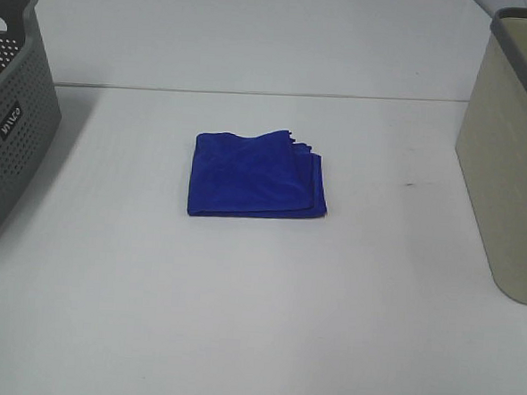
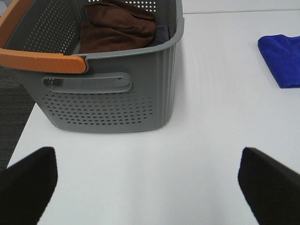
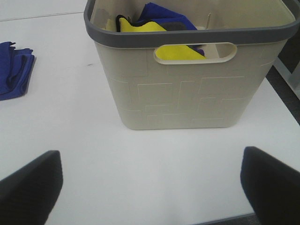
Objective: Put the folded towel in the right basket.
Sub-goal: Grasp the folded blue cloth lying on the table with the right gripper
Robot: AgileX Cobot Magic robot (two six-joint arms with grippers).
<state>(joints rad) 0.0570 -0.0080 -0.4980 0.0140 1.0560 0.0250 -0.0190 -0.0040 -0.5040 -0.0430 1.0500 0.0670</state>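
A folded blue towel lies flat in the middle of the white table; it also shows at the edge of the left wrist view and of the right wrist view. The beige right basket stands at the right edge; the right wrist view shows it holding yellow and blue cloths. My left gripper is open and empty over the table near the grey basket. My right gripper is open and empty in front of the beige basket. Neither gripper shows in the high view.
A grey perforated basket with an orange handle stands at the left edge; in the left wrist view it holds brown towels. The table's edge runs near both baskets.
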